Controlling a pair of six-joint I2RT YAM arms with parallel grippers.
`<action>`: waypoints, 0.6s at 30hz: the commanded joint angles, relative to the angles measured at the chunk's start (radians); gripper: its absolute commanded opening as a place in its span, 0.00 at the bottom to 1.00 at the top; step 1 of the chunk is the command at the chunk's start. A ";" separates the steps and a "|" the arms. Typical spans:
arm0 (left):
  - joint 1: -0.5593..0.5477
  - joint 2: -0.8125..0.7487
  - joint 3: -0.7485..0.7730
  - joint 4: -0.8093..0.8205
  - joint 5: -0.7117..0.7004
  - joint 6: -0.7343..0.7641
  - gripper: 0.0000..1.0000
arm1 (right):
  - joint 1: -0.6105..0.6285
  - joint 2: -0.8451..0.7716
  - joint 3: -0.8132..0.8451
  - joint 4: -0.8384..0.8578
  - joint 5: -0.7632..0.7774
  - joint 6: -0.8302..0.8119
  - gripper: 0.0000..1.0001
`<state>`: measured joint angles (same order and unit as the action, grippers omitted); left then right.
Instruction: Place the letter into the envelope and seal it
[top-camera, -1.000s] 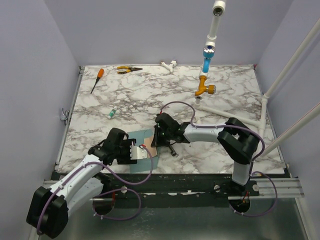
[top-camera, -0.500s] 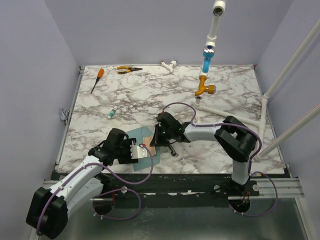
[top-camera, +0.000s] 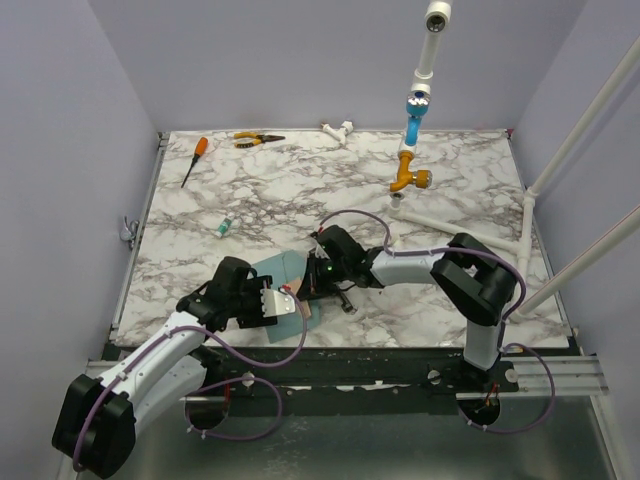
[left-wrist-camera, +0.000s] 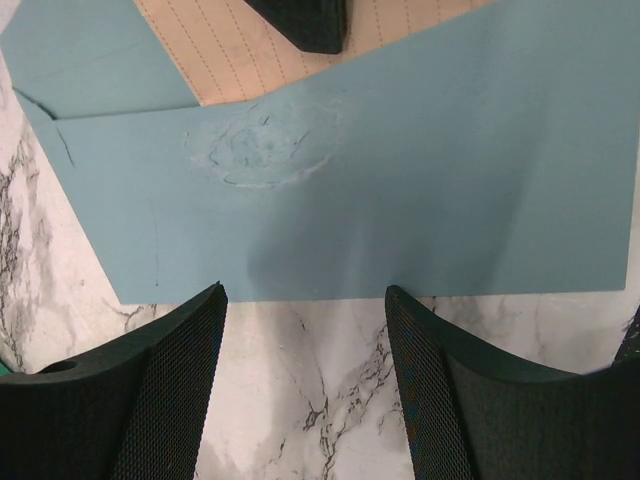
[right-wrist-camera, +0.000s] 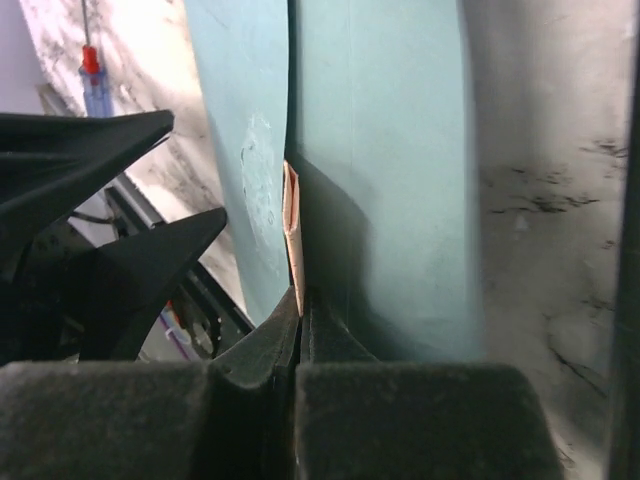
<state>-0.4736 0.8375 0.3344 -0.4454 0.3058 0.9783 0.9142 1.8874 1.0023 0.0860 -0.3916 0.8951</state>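
Observation:
The teal envelope (top-camera: 272, 273) lies flat near the table's front edge, its pocket side facing my right gripper. In the left wrist view the envelope (left-wrist-camera: 420, 170) fills the upper frame, and the tan ruled letter (left-wrist-camera: 230, 55) sticks out of its pocket mouth. My left gripper (left-wrist-camera: 305, 295) stands open over bare marble, just short of the envelope's near edge, with nothing between its fingers. My right gripper (right-wrist-camera: 301, 300) is shut on the letter's (right-wrist-camera: 291, 225) thin edge, low over the envelope (right-wrist-camera: 385, 150). From above, the right gripper (top-camera: 314, 287) sits right beside the left gripper (top-camera: 288, 303).
At the back left lie an orange-handled screwdriver (top-camera: 194, 160) and yellow pliers (top-camera: 258, 139). A small green-capped piece (top-camera: 226, 227) rests mid-left. A hanging pipe with an orange valve (top-camera: 411, 179) stands back right, with white pipes (top-camera: 455, 228) beside it.
My right gripper has shifted a little toward the left gripper, and the tan letter still shows at the envelope. The left arm has hardly moved.

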 joint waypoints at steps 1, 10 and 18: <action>-0.007 0.014 -0.038 -0.029 0.036 -0.027 0.65 | 0.003 0.011 -0.025 0.083 -0.105 0.030 0.01; -0.008 0.024 -0.028 -0.004 0.008 -0.018 0.66 | 0.003 0.107 0.007 0.157 -0.215 -0.119 0.05; -0.007 0.012 -0.031 -0.006 -0.004 -0.022 0.66 | 0.015 0.082 0.092 -0.036 -0.048 -0.196 0.56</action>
<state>-0.4736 0.8429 0.3325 -0.4255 0.3080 0.9615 0.9146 1.9785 1.0386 0.2039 -0.5690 0.7937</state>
